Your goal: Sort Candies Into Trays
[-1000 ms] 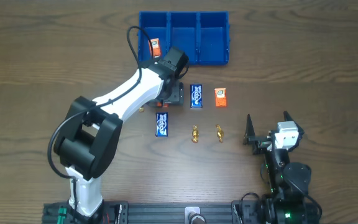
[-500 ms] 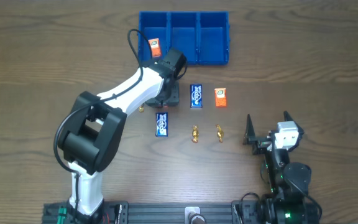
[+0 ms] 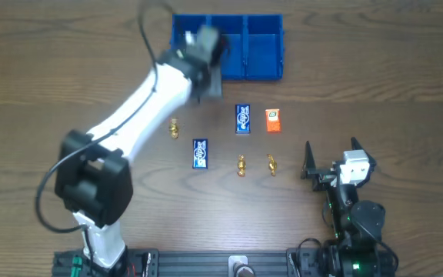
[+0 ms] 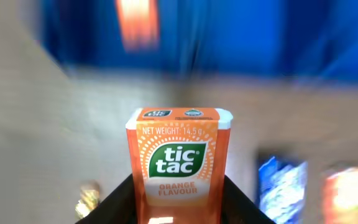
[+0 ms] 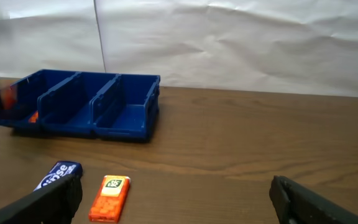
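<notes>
1. Wooden table carries everything; a white wall stands beyond the tray's far side
2. Blue tray has three compartments; a sorted orange box lies in the end one
3. Left gripper hangs lifted just short of that end of the tray, clamped on a mint box held upright. This looks like the carry step; next it needs centring over the matching compartment, then letting go
4. Right gripper sits well apart from the tray, fingers spread and empty
5. Unsorted near the tray's front: a loose orange box, two blue packs, three gold sweets
</notes>
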{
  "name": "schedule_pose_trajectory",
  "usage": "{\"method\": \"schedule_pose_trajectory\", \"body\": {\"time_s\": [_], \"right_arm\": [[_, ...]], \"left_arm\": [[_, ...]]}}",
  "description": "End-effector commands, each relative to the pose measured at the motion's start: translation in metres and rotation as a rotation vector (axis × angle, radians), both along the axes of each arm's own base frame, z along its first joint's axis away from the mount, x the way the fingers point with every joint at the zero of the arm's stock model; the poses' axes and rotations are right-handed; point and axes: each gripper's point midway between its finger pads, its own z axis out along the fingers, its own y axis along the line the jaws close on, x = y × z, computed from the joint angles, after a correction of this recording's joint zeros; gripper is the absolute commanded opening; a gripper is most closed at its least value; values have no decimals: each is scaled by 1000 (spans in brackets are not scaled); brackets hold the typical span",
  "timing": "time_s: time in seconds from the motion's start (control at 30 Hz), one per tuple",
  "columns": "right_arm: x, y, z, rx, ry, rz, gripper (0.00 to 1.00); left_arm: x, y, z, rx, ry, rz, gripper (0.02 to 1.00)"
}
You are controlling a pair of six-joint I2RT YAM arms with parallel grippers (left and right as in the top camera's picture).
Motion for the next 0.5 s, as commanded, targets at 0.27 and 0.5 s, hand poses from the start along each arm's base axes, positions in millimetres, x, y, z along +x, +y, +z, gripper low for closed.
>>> {"method": "schedule_pose_trajectory", "body": {"time_s": [0.27,0.5], "right_arm": [[0,-1,-1,-4,1,-5,998],[0,-1,-1,-4,1,-5,998]], "left_arm": [[103,41,30,38,-58,14,380],[104,39,2,46,-7,8,522]]}}
